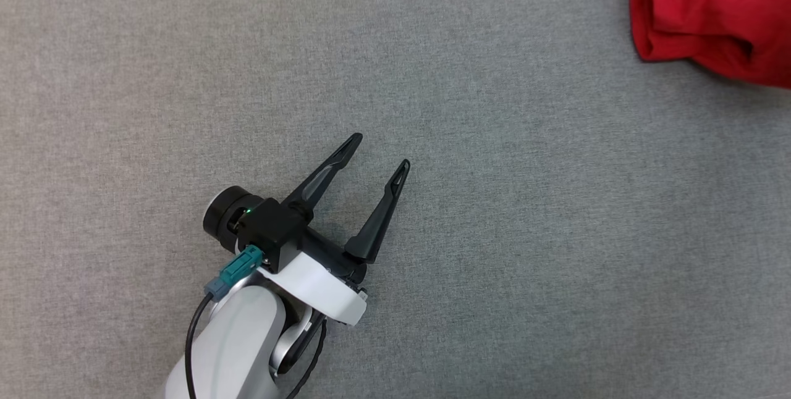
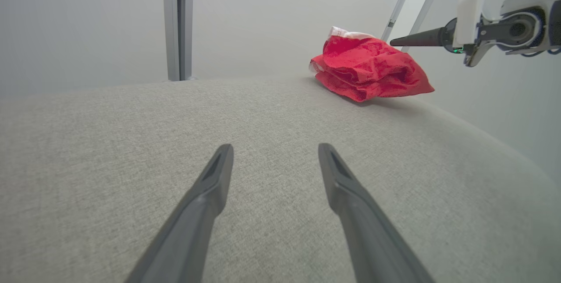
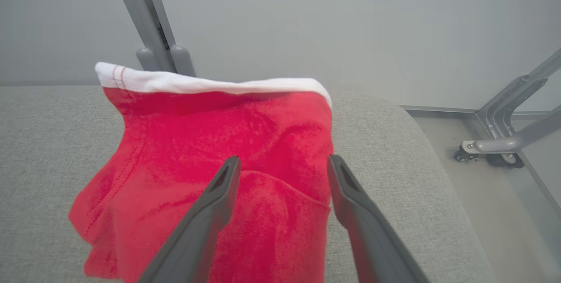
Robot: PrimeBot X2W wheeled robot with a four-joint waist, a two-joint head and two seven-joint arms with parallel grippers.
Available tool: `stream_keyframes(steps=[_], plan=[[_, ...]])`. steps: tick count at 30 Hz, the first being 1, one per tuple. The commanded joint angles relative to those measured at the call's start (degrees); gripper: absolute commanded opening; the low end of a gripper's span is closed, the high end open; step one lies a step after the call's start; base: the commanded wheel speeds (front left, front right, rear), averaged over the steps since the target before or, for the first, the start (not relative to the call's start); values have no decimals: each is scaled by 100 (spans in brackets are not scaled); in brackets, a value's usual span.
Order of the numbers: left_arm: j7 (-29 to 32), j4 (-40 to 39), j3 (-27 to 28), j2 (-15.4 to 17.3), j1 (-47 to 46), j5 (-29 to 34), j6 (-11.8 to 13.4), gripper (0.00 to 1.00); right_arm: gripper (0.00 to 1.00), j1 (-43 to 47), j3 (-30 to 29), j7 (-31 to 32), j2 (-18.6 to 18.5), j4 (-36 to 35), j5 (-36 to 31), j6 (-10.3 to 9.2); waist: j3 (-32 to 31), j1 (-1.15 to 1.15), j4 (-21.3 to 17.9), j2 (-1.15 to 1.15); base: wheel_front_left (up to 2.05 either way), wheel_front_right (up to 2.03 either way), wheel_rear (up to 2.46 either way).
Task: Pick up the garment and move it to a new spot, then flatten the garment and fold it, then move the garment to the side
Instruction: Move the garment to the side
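From the head view we see the left claw (image 1: 382,151) low and left of centre, its two dark fingers spread wide apart with nothing between them, hovering over the bare grey worktop (image 1: 525,232). The red garment (image 1: 710,16) lies bunched in the upper right corner, well apart from this claw and partly cut off by the picture's edge.

In the left wrist view we look along the left claw's open fingers (image 2: 210,195) across the worktop. The garment sits far ahead and to the right, near the worktop's rounded far edge, folded into a loose bundle with a white band showing at its back. The right claw (image 2: 394,42) hangs just above and to the right of the bundle, not touching it. A grey metal post (image 2: 177,24) stands behind the worktop.

In the right wrist view we see the right claw's fingers parted, gripping nothing, with the garment lying below and beyond them on the worktop, its white band along the far side. A grey wheeled frame (image 3: 495,143) stands on the floor to the right.
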Motion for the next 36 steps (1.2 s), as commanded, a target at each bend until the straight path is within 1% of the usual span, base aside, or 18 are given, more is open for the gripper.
stream_keyframes(steps=[1, 6, 11, 14, 16, 21, 25, 28, 32, 36], plan=[[-28, 32, 0, 0, 44, -37, 19, 100, 100, -10, 37, -159, 26, 93, -68, 2, -99, 0, -26, 0, 0, 0, 0], [-35, 88, 0, -10, 138, -92, 25, 100, 100, 92, 130, -518, 182, 232, -167, 2, -392, 0, -96, 0, 0, 0, 0], [-39, 115, 59, 9, 328, -167, 70, 100, 100, 231, 291, -803, 186, 131, -305, 2, -807, 0, -159, 0, 0, 0, 0], [-43, 125, 76, 7, 474, -203, 90, 100, 100, 346, 316, -941, 175, -21, -372, 2, -1093, 0, -162, 0, 0, 0, 0], [-44, 117, 81, -4, 522, -221, 121, 100, 100, 392, 290, -973, 163, -79, -352, 2, -1178, 0, -153, 0, 0, 0, 0], [-38, 48, 266, 70, 740, -319, 238, 100, 100, 630, 91, -1037, 106, -566, -374, 2, -1567, 0, -87, 0, 0, 0, 0], [-39, -75, 509, 201, 848, -361, 366, 100, 100, 957, -481, -1042, 13, -1079, -605, 2, -1787, 0, -1, 0, 0, 0, 0], [-40, -193, 716, 319, 960, -412, 460, 100, 100, 1289, -1007, -1039, 2, -1396, -938, 2, -1902, 0, 52, 0, 0, 0, 0], [-41, -329, 963, 398, 1091, -494, 547, 100, 100, 1939, -1945, -1039, 148, -1809, -1478, 2, -2009, 0, 151, 0, 0, 0, 0], [-41, -419, 1163, 436, 1260, -553, 626, 100, 100, 2816, -2952, -1040, 352, -2321, -2061, 2, -2107, 0, 295, 0, 0, 0, 0]])
